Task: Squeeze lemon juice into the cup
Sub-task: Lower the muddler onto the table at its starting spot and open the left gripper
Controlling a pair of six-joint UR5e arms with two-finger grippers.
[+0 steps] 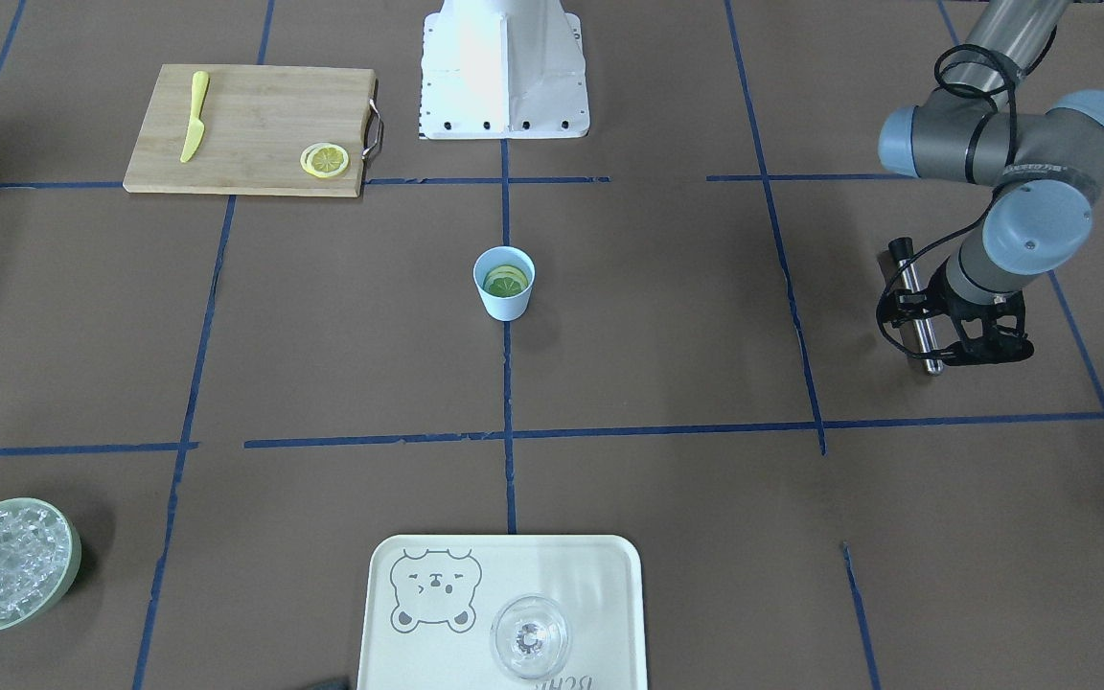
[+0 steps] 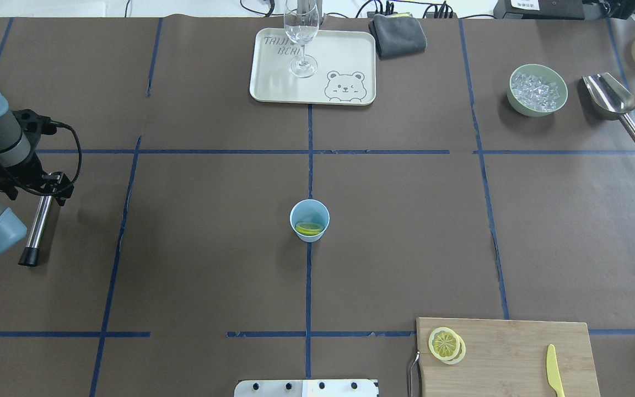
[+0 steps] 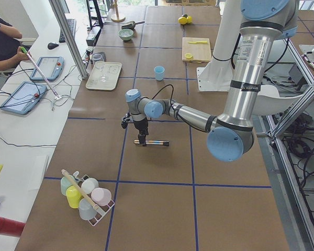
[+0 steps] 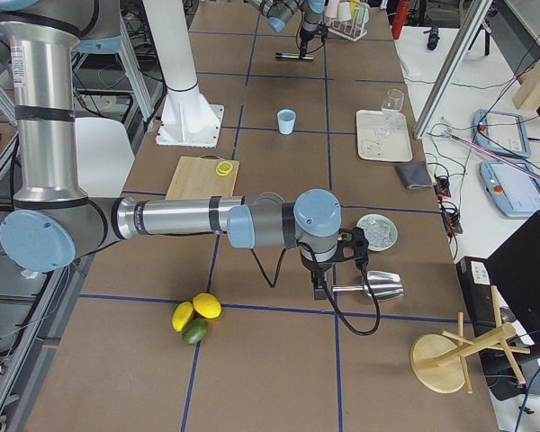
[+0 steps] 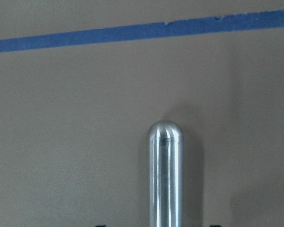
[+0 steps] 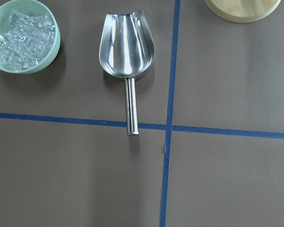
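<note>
The light-blue cup (image 1: 504,299) stands at the table's middle, and it also shows in the overhead view (image 2: 310,213). A lemon slice (image 1: 506,281) lies inside it, seen from overhead too (image 2: 309,227). More lemon slices (image 2: 446,344) lie on the wooden cutting board (image 2: 516,353). My left gripper (image 2: 46,190) is far to the left, low over a steel rod (image 5: 164,179) that lies on the table. Its fingertips stand wider than the rod, so it is open. My right gripper (image 4: 319,286) hovers above a metal scoop (image 6: 127,52); it is open.
A yellow knife (image 2: 554,370) lies on the board. A cream tray (image 2: 345,60) with a wine glass (image 2: 301,33) is at the far side, beside a grey cloth (image 2: 397,34). A green bowl of ice (image 2: 537,90) stands by the scoop. Whole citrus fruits (image 4: 196,317) lie near the right arm.
</note>
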